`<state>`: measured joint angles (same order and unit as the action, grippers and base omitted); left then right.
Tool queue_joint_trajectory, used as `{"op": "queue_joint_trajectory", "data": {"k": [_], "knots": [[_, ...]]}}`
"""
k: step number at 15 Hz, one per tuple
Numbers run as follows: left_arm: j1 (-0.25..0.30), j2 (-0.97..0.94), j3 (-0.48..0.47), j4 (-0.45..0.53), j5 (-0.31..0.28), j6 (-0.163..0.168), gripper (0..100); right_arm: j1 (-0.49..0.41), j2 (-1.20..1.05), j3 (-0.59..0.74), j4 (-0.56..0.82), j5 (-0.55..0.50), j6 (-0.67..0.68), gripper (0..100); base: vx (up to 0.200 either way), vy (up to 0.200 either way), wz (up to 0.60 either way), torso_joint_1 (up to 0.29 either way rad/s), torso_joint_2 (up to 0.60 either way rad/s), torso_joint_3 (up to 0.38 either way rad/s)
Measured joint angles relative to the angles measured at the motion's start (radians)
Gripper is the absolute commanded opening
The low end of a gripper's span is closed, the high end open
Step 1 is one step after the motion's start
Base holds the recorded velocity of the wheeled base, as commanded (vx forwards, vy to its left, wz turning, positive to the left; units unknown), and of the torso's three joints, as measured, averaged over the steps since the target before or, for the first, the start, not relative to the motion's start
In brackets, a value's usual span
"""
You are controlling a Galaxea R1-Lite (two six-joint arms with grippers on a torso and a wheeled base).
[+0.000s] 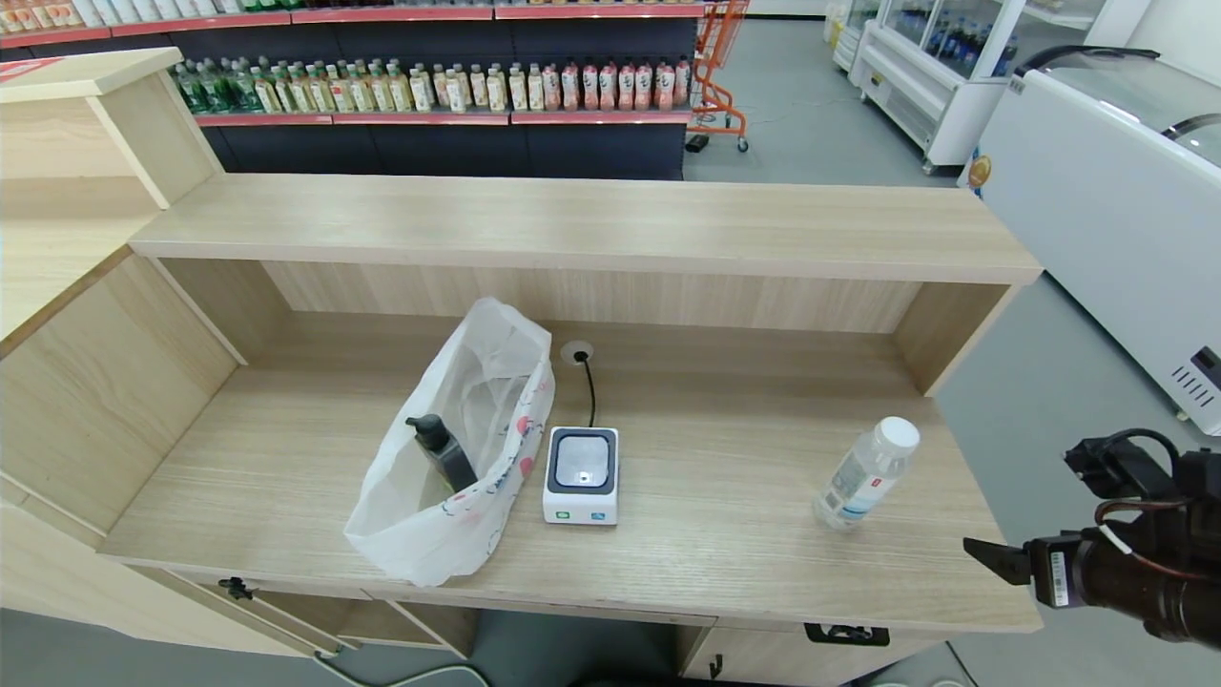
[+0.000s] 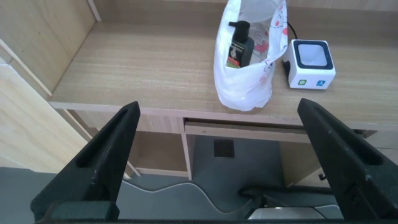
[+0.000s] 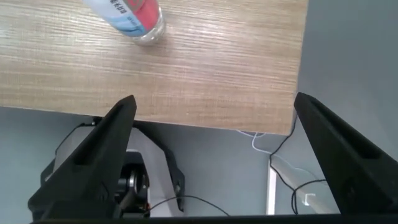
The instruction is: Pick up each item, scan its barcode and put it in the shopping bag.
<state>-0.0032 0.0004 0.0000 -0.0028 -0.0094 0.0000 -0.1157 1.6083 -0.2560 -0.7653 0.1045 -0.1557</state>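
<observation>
Clear, round-bodied plastic bottle (image 1: 866, 474), white cap, printed label, stood at right-centre of frame on matte wood-grain worktop (image 1: 725, 553), well apart from crinkled white shopping bag (image 1: 448, 520); left and right jaws gaped wide, empty.

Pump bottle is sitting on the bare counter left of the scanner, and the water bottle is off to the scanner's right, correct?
Not quite. The pump bottle is not on the bare counter; it sits inside the bag left of the scanner, as the head view shows. The water bottle is off to the scanner's right.
</observation>
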Motion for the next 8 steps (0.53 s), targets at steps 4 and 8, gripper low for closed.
{"op": "queue_joint_trajectory", "data": {"k": [4,8], "knots": [[0.000,0.000,0.000,0.000,0.000,0.000,100,0.036,0.105,0.002,-0.161,0.059,-0.002,100,0.000,0.000,0.00,0.000,0.00,0.000],[0.000,0.000,0.000,0.000,0.000,0.000,100,0.077,0.217,-0.001,-0.340,0.076,-0.054,100,0.000,0.000,0.00,0.000,0.00,0.000]]}}
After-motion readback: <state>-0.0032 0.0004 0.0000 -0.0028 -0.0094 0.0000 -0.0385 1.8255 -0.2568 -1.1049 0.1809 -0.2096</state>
